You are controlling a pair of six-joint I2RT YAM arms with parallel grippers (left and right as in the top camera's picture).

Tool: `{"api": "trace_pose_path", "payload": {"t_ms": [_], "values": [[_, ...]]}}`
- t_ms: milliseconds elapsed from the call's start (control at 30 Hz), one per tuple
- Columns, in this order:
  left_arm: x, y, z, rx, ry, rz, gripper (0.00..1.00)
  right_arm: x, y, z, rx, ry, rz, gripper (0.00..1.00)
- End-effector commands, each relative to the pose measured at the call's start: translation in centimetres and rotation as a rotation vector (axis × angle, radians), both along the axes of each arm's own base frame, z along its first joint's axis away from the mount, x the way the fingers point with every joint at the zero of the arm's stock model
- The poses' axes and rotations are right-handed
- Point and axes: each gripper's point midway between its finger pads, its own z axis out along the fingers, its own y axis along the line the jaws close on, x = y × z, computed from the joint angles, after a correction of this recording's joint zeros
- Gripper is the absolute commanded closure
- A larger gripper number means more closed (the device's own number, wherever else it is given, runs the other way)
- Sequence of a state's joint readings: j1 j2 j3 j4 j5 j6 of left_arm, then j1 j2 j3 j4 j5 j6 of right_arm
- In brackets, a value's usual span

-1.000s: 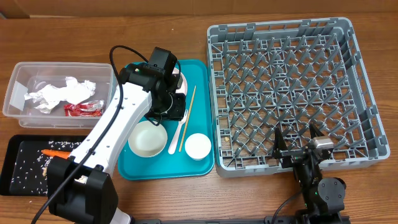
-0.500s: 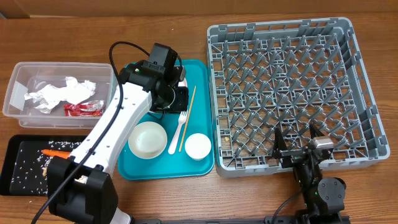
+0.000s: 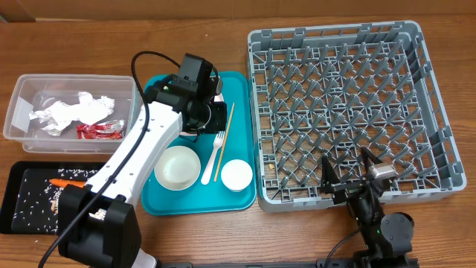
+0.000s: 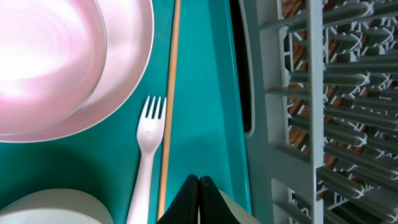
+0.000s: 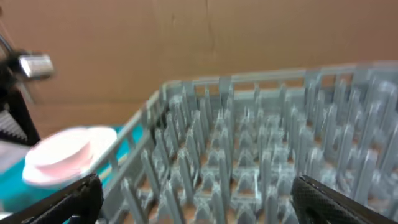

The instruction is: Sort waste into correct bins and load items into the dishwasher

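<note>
My left gripper point(image 3: 213, 114) hovers over the teal tray, shut and empty point(image 4: 199, 186). Under it lie the pale pink plate point(image 4: 56, 62), the white fork point(image 3: 216, 154) point(image 4: 146, 155) and a wooden chopstick point(image 3: 225, 141) point(image 4: 169, 106). A white bowl point(image 3: 177, 167) and the small white cup point(image 3: 236, 175) sit at the tray's near end. The grey dish rack point(image 3: 349, 104) point(image 5: 249, 155) stands to the right. My right gripper point(image 3: 348, 182) point(image 5: 205, 199) is open and empty at the rack's near edge. The clear tub point(image 3: 22, 123) holds napkins point(image 3: 71, 110) and a red wrapper point(image 3: 100, 130). The black tray point(image 3: 18, 179) holds a carrot point(image 3: 67, 182) and rice.
The teal serving tray point(image 3: 242, 85) point(image 4: 205, 93) lies between the bins and the rack, touching the rack's left wall. The left arm stretches from the near left across the tray. The pink plate shows blurred in the right wrist view point(image 5: 68, 152).
My left gripper has shifted a little right and away over the pink plate and has closed. The right gripper has shifted slightly left at the rack's near edge.
</note>
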State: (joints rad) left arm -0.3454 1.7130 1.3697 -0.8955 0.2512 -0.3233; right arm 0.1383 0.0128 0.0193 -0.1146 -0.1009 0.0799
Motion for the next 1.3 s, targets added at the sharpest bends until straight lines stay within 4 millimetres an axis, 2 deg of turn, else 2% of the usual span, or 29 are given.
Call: {"api": "trace_pose_path", "payload": {"t_ms": [0, 33, 167, 267, 400, 500, 700, 767, 833, 967, 1000, 1133, 1200, 1267], "values": [[-0.6, 0.0, -0.3, -0.004, 0.012, 0.008, 0.96, -0.6, -0.3, 2.4, 0.026, -0.007, -0.013, 0.0], [-0.6, 0.0, -0.3, -0.001, 0.011, 0.009, 0.96, -1.2, -0.6, 4.9, 0.028, -0.029, -0.028, 0.0], [-0.4, 0.0, -0.3, -0.004, 0.005, 0.009, 0.96, -2.3, -1.1, 10.9, 0.034, -0.068, -0.045, 0.0], [-0.4, 0.0, -0.3, -0.004, 0.005, 0.009, 0.96, -2.6, -1.0, 14.4, 0.064, -0.033, -0.041, 0.0], [-0.5, 0.0, -0.3, -0.003, 0.008, 0.009, 0.96, -2.6, 1.4, 18.7, 0.07, 0.083, 0.098, 0.0], [-0.6, 0.0, -0.3, -0.001, 0.012, 0.009, 0.96, -1.8, 2.0, 20.1, 0.058, 0.253, 0.118, 0.0], [-0.7, 0.1, -0.4, 0.002, 0.018, 0.009, 0.95, 0.3, 2.9, 20.0, 0.045, 0.565, 0.136, 0.0], [-0.7, 0.1, -0.4, 0.002, 0.017, 0.009, 0.96, 0.5, 3.7, 18.9, 0.055, 0.664, 0.175, 0.0], [-0.8, 0.1, -0.4, 0.002, 0.02, 0.009, 0.96, 0.8, 4.8, 16.9, 0.075, 0.774, 0.228, 0.0], [-1.9, 0.5, -0.8, 0.021, 0.067, 0.008, 0.96, 1.3, 5.0, 13.2, 0.072, 0.963, 0.222, 0.0], [-2.3, 0.7, -0.9, 0.028, 0.081, 0.0, 0.94, 1.4, 4.8, 12.2, 0.065, 1.009, 0.207, 0.0], [-3.6, 1.0, -1.1, 0.043, 0.136, -0.004, 0.7, 1.6, 3.6, 9.7, 0.019, 1.12, 0.131, 0.0], [-4.3, 1.2, -1.3, 0.048, 0.169, -0.005, 0.66, 1.6, 3.3, 8.8, 0.004, 1.16, 0.11, 0.0], [-5.2, 1.4, -1.4, 0.061, 0.202, -0.008, 0.66, 1.7, 3.2, 8.3, -0.001, 1.188, 0.103, 0.0]]}}
